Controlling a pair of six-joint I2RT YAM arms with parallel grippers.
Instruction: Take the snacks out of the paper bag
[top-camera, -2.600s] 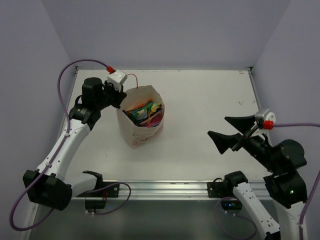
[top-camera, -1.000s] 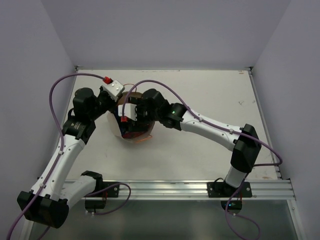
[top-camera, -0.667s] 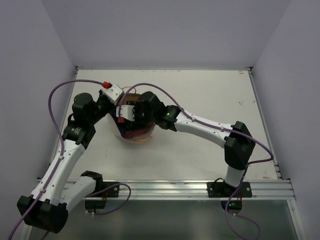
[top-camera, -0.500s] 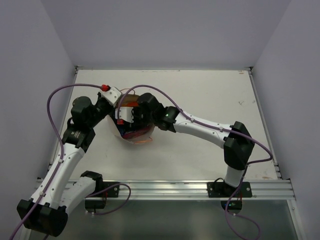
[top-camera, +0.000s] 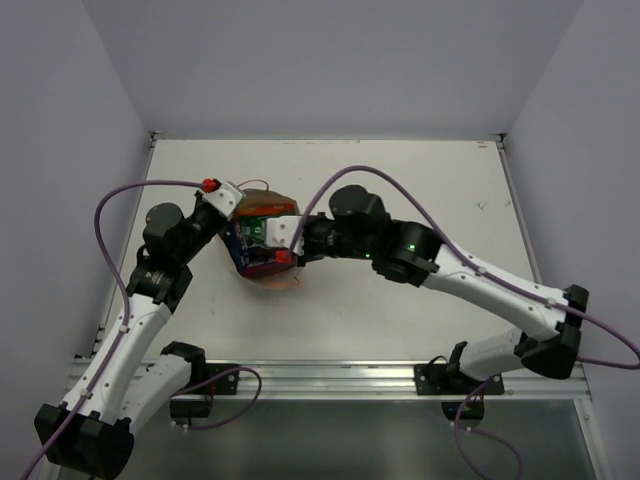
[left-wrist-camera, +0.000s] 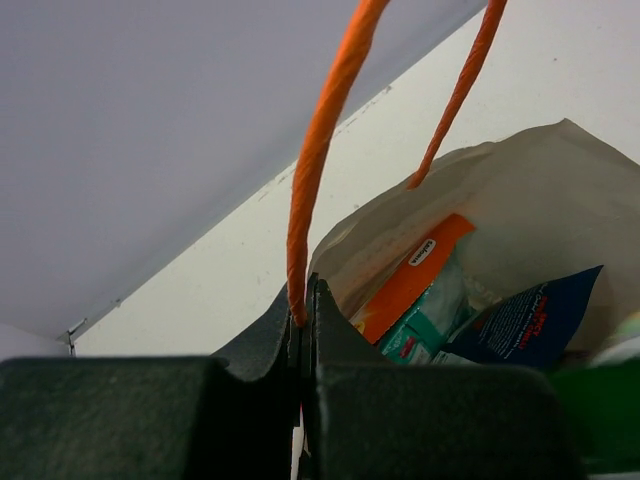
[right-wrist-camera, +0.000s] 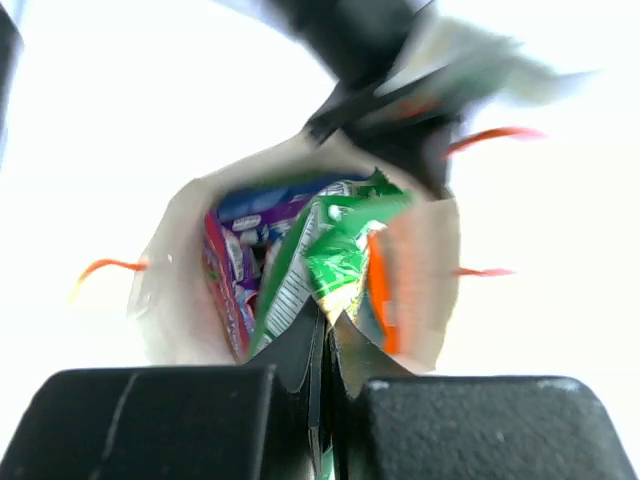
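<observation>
The beige paper bag stands left of the table's middle, leaning under both grippers. My left gripper is shut on its orange loop handle and holds it up; from above, the left gripper sits at the bag's left rim. My right gripper is shut on the corner of a green packet that rises out of the bag's mouth. Purple and orange snacks remain inside. An orange packet, a teal one and a blue one show in the left wrist view.
The white table stretches right and behind the bag, bounded by grey walls. A metal rail runs along the near edge. My right arm spans the table's right half, its cable looping above.
My right gripper has shut on the green packet inside the bag and drawn back to the right, lifting it. My left gripper still holds the handle.
</observation>
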